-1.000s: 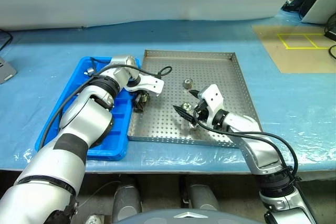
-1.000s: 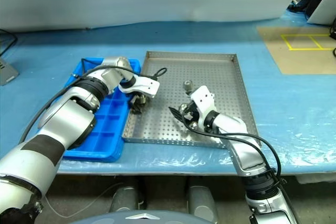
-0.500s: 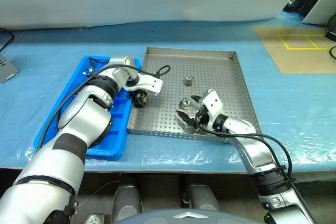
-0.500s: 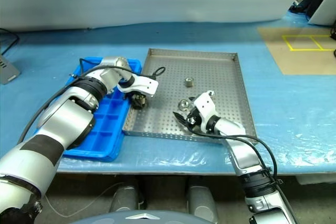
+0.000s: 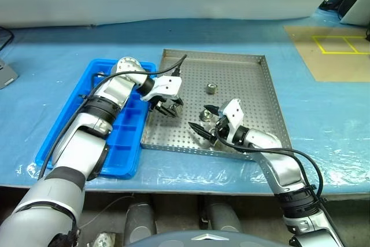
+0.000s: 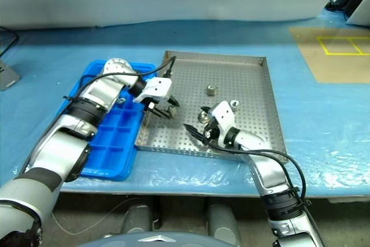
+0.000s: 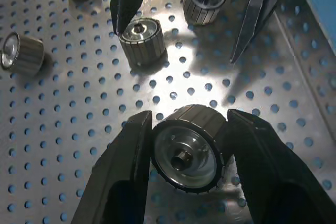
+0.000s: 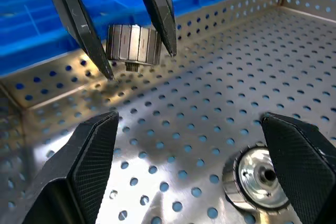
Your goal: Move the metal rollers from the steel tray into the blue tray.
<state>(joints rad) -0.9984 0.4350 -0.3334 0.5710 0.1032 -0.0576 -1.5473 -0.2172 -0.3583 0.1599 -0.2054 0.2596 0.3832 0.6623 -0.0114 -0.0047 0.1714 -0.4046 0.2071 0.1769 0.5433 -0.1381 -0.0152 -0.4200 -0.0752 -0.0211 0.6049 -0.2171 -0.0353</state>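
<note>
My left gripper (image 7: 189, 116) is shut on one of the metal rollers (image 7: 185, 153) and holds it just above the floor of the steel tray (image 5: 245, 82), near the tray's left rim. The blue tray (image 5: 115, 143) lies just left of that rim. The held roller (image 8: 134, 43) also shows in the right wrist view, between the black fingers. My right gripper (image 5: 200, 117) stands open low over the tray's front middle, with a roller (image 8: 260, 179) lying between its fingers (image 8: 94, 150). Other rollers (image 6: 211, 89) (image 6: 234, 104) rest on the perforated floor.
Blue plastic sheeting (image 5: 324, 120) covers the table around both trays. A brown board with yellow tape (image 5: 335, 50) lies at the far right. A black cable (image 5: 173, 67) loops from my left wrist over the steel tray's left rim.
My left gripper has shut on a roller, lifted it off the tray floor and swung slightly to the right. The right gripper has stayed open in nearly the same place.
</note>
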